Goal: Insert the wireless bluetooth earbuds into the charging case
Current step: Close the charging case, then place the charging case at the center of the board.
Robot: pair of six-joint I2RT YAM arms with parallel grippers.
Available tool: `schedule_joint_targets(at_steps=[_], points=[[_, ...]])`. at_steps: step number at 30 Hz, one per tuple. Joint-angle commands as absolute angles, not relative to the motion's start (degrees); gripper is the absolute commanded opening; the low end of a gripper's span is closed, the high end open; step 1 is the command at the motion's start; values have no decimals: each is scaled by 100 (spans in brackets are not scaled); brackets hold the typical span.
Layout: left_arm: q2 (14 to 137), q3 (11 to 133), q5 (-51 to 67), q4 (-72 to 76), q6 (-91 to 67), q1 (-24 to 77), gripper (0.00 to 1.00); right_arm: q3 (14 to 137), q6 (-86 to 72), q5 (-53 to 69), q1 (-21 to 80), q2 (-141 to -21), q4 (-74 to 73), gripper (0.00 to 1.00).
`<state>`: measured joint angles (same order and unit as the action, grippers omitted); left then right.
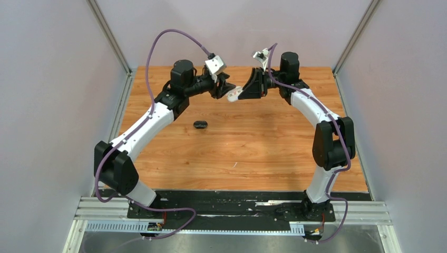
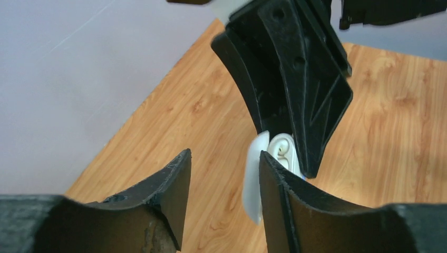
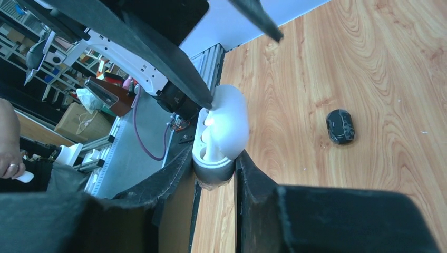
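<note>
My right gripper is shut on a white charging case and holds it in the air over the far middle of the table. In the right wrist view the gripper grips the case's base, and its lid stands open. A white earbud sits in a well of the case. My left gripper is open and empty, its fingertips right beside the case. In the left wrist view the left gripper has the case just past its right finger. No black earbuds show.
A black pebble-shaped case lies closed on the wooden table, left of centre; it also shows in the right wrist view. Grey walls enclose the table on three sides. A metal rail runs along the near edge.
</note>
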<state>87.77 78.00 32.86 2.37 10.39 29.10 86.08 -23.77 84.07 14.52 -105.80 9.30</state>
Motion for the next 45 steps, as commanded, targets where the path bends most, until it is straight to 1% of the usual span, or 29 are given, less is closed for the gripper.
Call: schedule_joint_targets(at_steps=[1, 2, 4, 5, 7, 11, 14, 18, 21, 23, 30, 32, 33, 34, 37, 38, 41, 42, 44, 45], points=[[8789, 8506, 3252, 117, 173, 2737, 60, 8648, -2116, 8512, 1490, -10579, 943, 0], [8873, 8590, 3375, 80, 29, 2633, 65, 8660, -2110, 8508, 1486, -10593, 934, 0], [9065, 8862, 3997, 33, -412, 2447, 72, 8686, -2101, 8482, 1485, -10591, 923, 0], [9129, 9012, 4475, -126, -626, 2397, 73, 8699, -2098, 8454, 1482, -10601, 923, 0], [9304, 9122, 5079, -311, -628, 2298, 77, 8756, -2108, 8431, 1485, -10632, 923, 0], [9473, 8910, 5923, -392, -371, 2244, 83, 8911, -2118, 8394, 1483, -10704, 923, 0], [9657, 9052, 6426, -655, -371, 2230, 83, 8991, -2118, 8316, 1482, -10725, 914, 0], [9967, 9408, 6671, -1087, -249, 2232, 82, 9053, -2150, 8122, 1480, -10780, 927, 0], [10124, 9573, 6739, -1485, 13, 2230, 77, 9097, -2417, 7980, 1478, -10871, 1145, 0], [10064, 9523, 6762, -1589, 239, 2232, 76, 9113, -2636, 7799, 1479, -10925, 1328, 0], [9621, 9116, 6404, -1793, 1276, 2310, 74, 9178, -3475, 7333, 1479, -11142, 1664, 0], [9521, 9007, 6056, -1853, 1549, 2355, 73, 9191, -3572, 7362, 1482, -11181, 1756, 0], [9458, 8852, 5731, -1536, 1442, 2360, 73, 9202, -3516, 7416, 1483, -11200, 1736, 0], [9295, 8733, 5537, -1313, 1349, 2352, 75, 9210, -3426, 7452, 1464, -11204, 1644, 0], [8864, 8144, 4447, 53, 1032, 2289, 83, 9037, -3156, 7563, 1365, -11126, 1419, 0], [8773, 8150, 4267, 97, 1026, 2242, 86, 8983, -2949, 7544, 1318, -11100, 1187, 0], [8894, 8725, 3968, -759, 919, 2046, 88, 8745, -2142, 7277, 1185, -10987, 204, 0], [8969, 8810, 3935, -948, 802, 1904, 92, 8586, -1841, 7059, 1155, -10958, -191, 0], [8995, 8822, 3652, -1034, 107, 1722, 99, 8177, -1643, 6535, 1092, -10904, -637, 2], [8980, 8701, 3460, -984, -96, 1661, 100, 7934, -1659, 6395, 1064, -10909, -720, 3]])
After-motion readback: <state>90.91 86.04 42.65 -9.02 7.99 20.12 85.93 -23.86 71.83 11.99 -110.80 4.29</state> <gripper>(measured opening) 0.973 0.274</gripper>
